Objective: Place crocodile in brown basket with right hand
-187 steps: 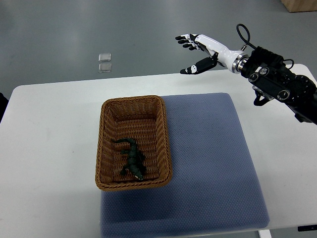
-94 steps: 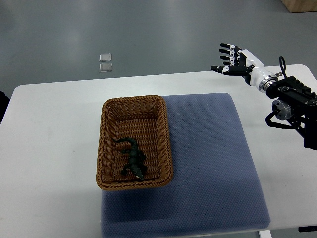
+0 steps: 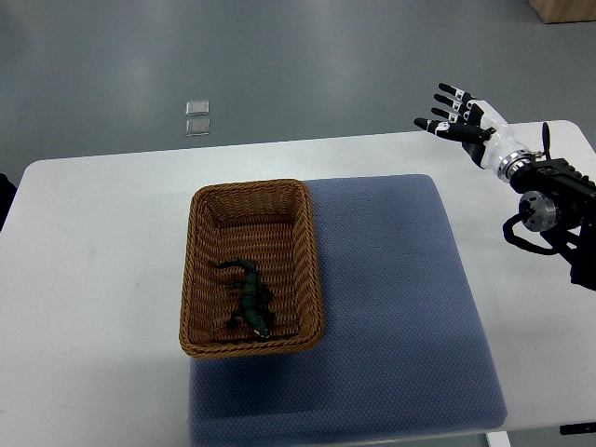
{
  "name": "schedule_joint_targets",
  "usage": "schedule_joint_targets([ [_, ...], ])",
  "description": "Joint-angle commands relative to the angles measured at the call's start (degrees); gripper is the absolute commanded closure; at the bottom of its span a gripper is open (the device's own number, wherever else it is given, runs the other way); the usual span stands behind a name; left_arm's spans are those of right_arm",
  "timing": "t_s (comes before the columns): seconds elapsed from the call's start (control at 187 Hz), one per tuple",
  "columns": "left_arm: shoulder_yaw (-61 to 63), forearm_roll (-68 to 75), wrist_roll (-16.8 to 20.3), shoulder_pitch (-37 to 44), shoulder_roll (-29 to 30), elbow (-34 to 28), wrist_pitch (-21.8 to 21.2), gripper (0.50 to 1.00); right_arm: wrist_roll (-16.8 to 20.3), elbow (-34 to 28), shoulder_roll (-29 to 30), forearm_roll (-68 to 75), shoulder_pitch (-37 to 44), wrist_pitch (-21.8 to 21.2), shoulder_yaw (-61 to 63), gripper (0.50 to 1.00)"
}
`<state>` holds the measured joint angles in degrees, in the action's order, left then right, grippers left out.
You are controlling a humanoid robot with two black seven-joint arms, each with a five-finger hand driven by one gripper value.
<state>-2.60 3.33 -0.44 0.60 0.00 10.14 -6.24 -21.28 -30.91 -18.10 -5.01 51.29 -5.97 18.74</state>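
Observation:
A dark green toy crocodile (image 3: 248, 299) lies inside the brown wicker basket (image 3: 309, 256), toward its near end, head pointing to the front. My right hand (image 3: 455, 116) hovers over the far right edge of the table, well away from the basket, its fingers spread and holding nothing. The black forearm (image 3: 559, 205) behind it comes in from the right edge. My left arm does not show.
The basket sits on the left edge of a blue-grey mat (image 3: 396, 307) that covers the middle of the white table (image 3: 93, 279). Two small clear square items (image 3: 196, 116) lie on the grey floor beyond the table.
My right hand has drawn back to the right, from above the table's far edge near the middle toward the far right corner, staying open. The crocodile and basket have not moved.

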Motion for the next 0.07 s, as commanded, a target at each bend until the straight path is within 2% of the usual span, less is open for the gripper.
schedule_joint_targets([
  [0.0, 0.1, -0.1, 0.0, 0.0, 0.0, 0.0, 0.0, 0.500, -0.3, -0.1, 0.2, -0.3, -0.4, 0.0, -0.2, 0.572],
  [0.064, 0.1, 0.0, 0.0, 0.0, 0.0, 0.0, 0.0, 0.500, -0.6, -0.1, 0.0, -0.6, -0.8, 0.2, 0.0, 0.572],
])
